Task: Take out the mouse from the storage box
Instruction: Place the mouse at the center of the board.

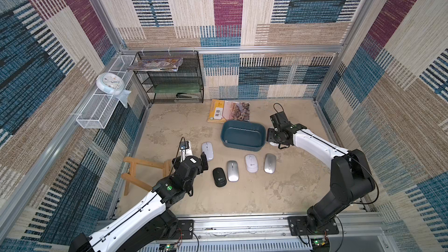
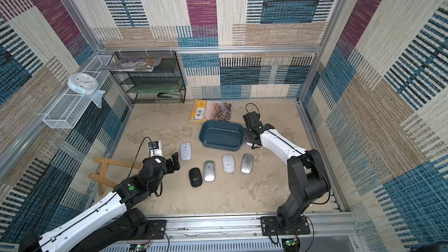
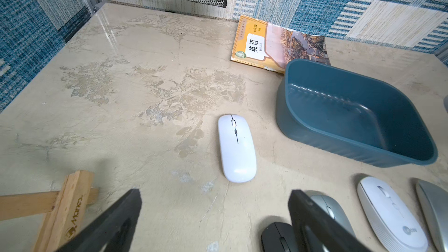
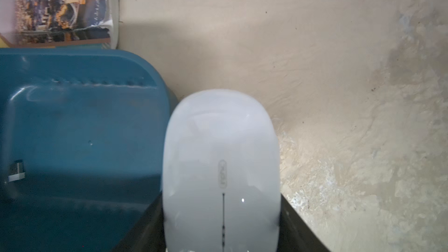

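Mouse [image 4: 220, 141], glossy white, sits clamped in right hand [image 4: 221, 198]; left hand [image 3: 215, 194] gapes empty.

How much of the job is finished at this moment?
Done: the storage box holds no mouse; five mice lie on the table. In hand: the right gripper grips a white mouse just outside the box. Remaining: set it down. The left gripper is open, empty.

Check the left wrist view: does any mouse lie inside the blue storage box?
No, the storage box shows only its bare blue floor, while the nearest white mouse lies on the table outside it.
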